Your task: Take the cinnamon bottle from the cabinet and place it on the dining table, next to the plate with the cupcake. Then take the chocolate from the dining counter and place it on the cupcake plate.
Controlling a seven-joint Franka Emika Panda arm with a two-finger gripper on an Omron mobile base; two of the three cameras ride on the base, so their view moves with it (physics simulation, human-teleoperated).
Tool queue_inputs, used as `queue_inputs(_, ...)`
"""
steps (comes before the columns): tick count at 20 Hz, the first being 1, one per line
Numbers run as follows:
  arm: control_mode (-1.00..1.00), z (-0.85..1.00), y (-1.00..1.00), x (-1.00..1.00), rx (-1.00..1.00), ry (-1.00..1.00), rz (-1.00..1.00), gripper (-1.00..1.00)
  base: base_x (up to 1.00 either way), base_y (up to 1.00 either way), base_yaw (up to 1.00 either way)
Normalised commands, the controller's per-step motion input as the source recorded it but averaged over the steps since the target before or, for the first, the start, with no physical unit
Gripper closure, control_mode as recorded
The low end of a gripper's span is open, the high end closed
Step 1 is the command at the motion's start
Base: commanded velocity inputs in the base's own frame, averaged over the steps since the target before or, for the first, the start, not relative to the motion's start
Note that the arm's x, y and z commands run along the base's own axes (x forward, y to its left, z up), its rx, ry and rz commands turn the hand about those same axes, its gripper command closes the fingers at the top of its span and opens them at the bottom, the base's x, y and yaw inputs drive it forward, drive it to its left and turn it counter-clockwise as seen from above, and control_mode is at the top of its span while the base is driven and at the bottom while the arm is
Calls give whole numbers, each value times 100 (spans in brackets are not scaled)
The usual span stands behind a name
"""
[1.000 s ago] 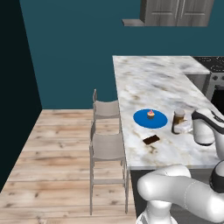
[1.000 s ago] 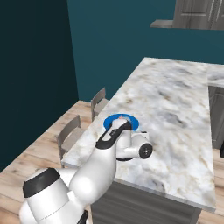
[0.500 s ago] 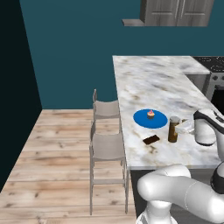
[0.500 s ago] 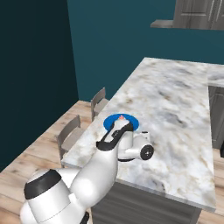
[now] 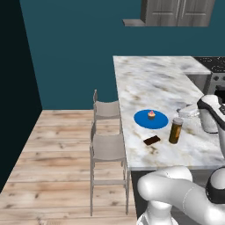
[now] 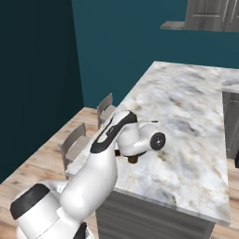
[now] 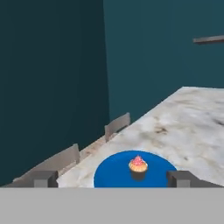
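The cinnamon bottle (image 5: 176, 130) stands upright on the marble dining table (image 5: 149, 79), just right of the blue plate (image 5: 150, 119) and free of any grip. The tiny cupcake (image 5: 151, 114) sits on that plate. The dark chocolate bar (image 5: 152, 140) lies flat in front of the plate, near the table's edge. My gripper (image 5: 188, 110) hovers open behind and to the right of the bottle, apart from it. In the hand view the gripper (image 7: 112, 178) has its fingertips (image 7: 43, 178) spread wide, with the plate (image 7: 118, 173) and cupcake (image 7: 138, 165) straight ahead between them.
Two grey chairs (image 5: 107, 110) (image 5: 107, 148) stand against the table's left side over the wood floor. A stove (image 5: 215, 66) is at the far right. Dark wall cabinets (image 5: 178, 11) hang on the back wall. My own arm (image 6: 116, 140) covers the plate in the right base view.
The gripper set the cinnamon bottle down beside the plate, let go and opened. It has since drawn back up and to the right, away from the bottle.
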Motion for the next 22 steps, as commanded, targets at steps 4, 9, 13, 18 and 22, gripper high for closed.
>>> queue_inputs(4, -100, 93, 78, 0, -18, 20, 0, -100, 0, 0, 0)
queue_inputs(9, -100, 36, 100, 0, -17, 49, -11, -100, 0, 0, 0)
queue_inputs(13, -100, 13, 94, -3, -14, 66, -25, -100, 0, 0, 0)
queue_inputs(18, -100, -56, 90, -25, -18, 52, -37, -100, 0, 0, 0)
queue_inputs(22, -100, -100, 12, -38, -4, 38, -55, -100, 0, 0, 0)
